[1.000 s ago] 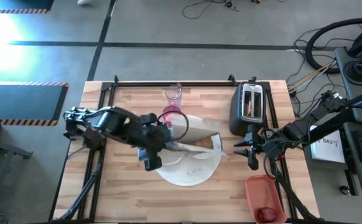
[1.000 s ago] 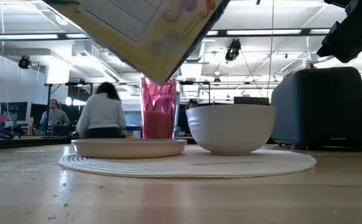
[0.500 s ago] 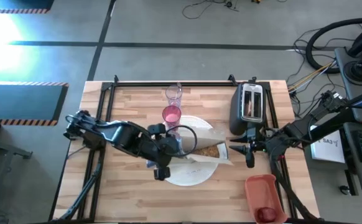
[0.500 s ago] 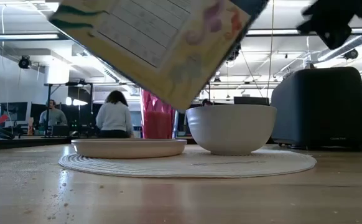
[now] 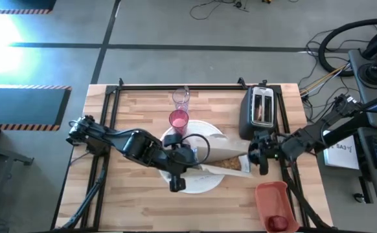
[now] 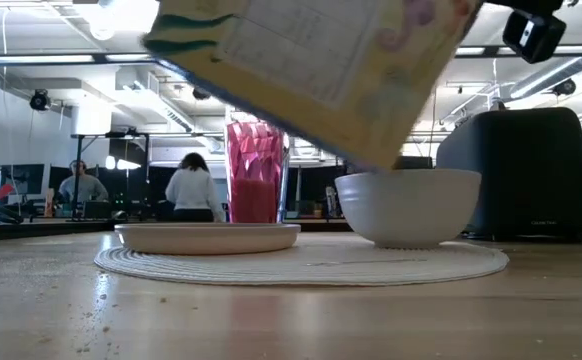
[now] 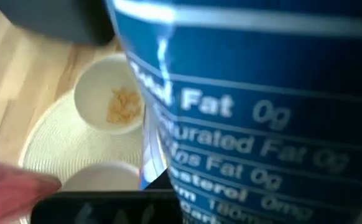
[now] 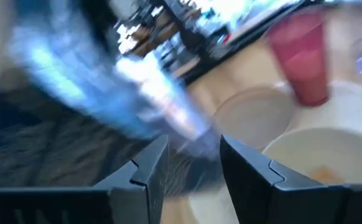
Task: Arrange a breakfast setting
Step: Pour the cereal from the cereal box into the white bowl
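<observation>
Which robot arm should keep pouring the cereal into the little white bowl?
The left. Its left gripper holds the cereal box tilted above the bowl; the right gripper only hovers beside the bowl.

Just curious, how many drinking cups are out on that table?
2: a pink faceted plastic tumbler by the large round white placemat's far edge, and a clear glass just beyond it. Others may hide behind the cereal box.

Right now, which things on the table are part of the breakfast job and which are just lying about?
Job: big placemat, small plate, bowl with the right gripper near it, pink tumbler, clear glass, cereal box tilted in the left gripper.
Lying about: toaster, red tray.
</observation>
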You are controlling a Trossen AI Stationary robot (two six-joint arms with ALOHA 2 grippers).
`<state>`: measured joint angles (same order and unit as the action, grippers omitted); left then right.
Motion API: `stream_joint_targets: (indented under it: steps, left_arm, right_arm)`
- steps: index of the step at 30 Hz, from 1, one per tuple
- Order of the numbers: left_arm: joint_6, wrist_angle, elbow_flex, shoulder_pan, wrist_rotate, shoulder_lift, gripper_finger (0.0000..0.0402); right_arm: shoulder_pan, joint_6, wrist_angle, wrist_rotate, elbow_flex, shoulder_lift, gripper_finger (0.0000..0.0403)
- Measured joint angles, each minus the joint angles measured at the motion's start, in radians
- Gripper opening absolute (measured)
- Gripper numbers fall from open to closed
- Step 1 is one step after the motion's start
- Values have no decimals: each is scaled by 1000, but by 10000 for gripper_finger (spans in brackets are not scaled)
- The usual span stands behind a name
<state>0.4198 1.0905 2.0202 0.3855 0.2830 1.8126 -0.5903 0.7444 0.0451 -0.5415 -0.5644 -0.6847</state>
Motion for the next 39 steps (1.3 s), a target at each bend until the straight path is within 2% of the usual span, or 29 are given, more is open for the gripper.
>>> stream_joint_targets:
  steps: [4, 7, 13, 15, 18, 24, 31, 36, 39]
  left_arm:
    - [21, 12, 13, 7, 2, -17, 0]
    - [36, 16, 2, 25, 57, -45, 0]
    - [126, 21, -87, 76, 169, -122, 0]
    - [163, -15, -133, 89, 197, -158, 0]
    - [184, -97, -222, 103, 202, -202, 0]
    - [196, -306, -415, 105, 175, -303, 0]
    - [140, -566, -588, 105, 177, -388, 0]
    - [101, -658, -645, 105, 163, -398, 0]
    - [72, -674, -649, 105, 152, -398, 0]
  right_arm:
    - [-1, -15, 2, 78, 0, -45, 140]
    - [0, 22, 1, 70, 0, -103, 147]
    - [-1, 48, -40, 126, 0, -234, 179]
    - [-1, -11, -101, 127, 0, -274, 193]
    - [2, -187, -207, 102, 0, -320, 212]
    - [6, -443, -318, -73, 0, -357, 232]
    - [6, -607, -489, -38, 0, -366, 235]
    - [5, -655, -523, -12, 1, -365, 235]
    - [6, -650, -533, 58, 1, -361, 235]
